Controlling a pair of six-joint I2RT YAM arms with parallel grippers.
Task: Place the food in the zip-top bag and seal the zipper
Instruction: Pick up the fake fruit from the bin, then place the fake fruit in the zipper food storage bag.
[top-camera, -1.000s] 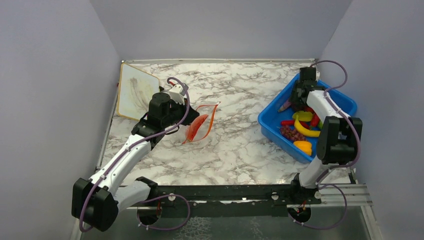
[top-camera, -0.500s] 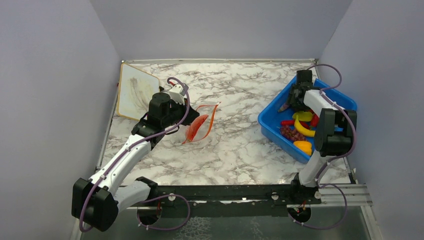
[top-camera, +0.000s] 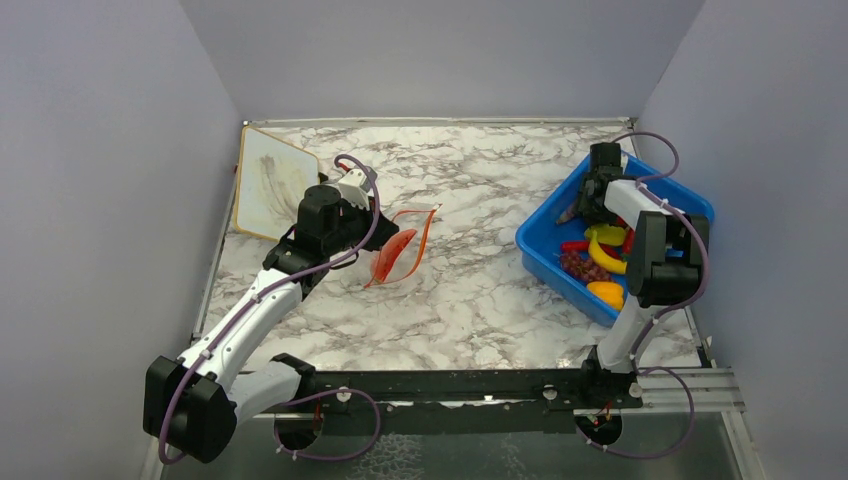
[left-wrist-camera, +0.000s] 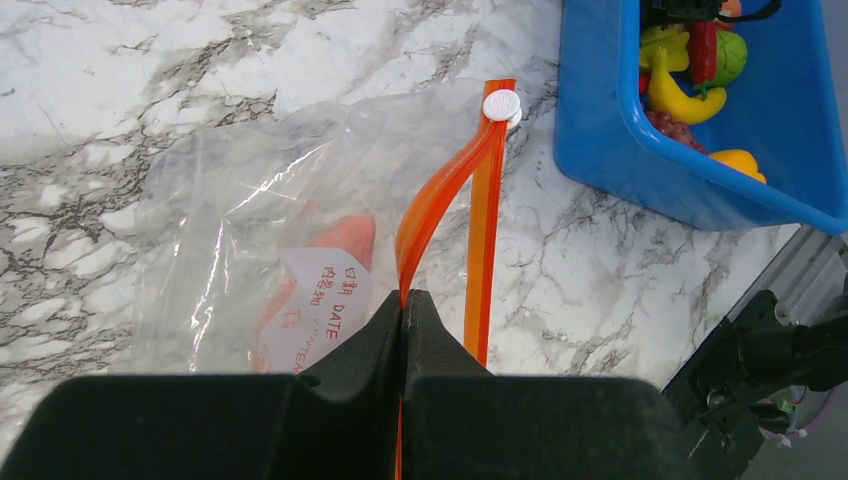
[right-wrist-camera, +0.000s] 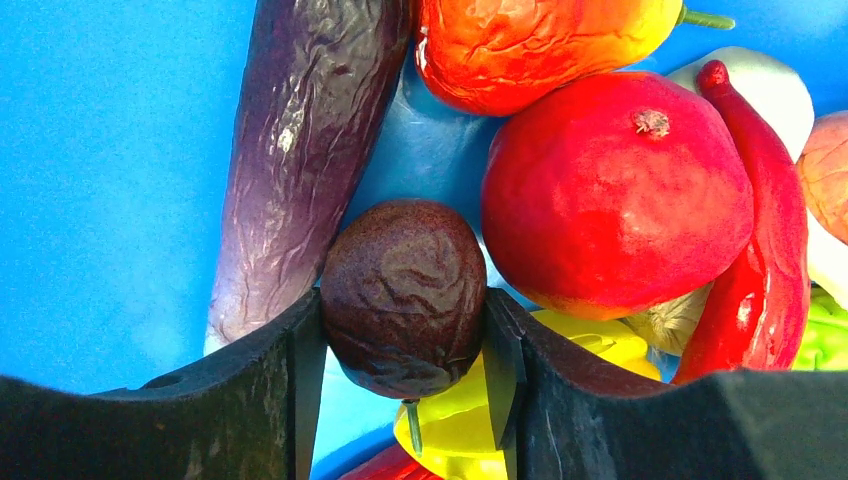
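Marble tabletop (top-camera: 480, 290): zipper (left-wrist-camera: 483, 230) stretches lengthwise away from pinching left hand (left-wrist-camera: 403, 302).

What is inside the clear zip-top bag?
One orange-red food piece lies inside the zip-top bag; the white date label covers its lower part.

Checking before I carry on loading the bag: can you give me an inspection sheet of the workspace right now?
Surface: marble table, no damage seen.
Job's things: clear bag, mouth open, an orange piece inside; its orange strip unsealed; other food in the blue bin.
Clutter: white board at the far left corner.
Hands: left hand shut on the strip; right hand in the bin, fingers against both sides of a dark round fruit.
Cables: purple cables along both arms, no snag seen.
Surroundings: plain grey walls on three sides.
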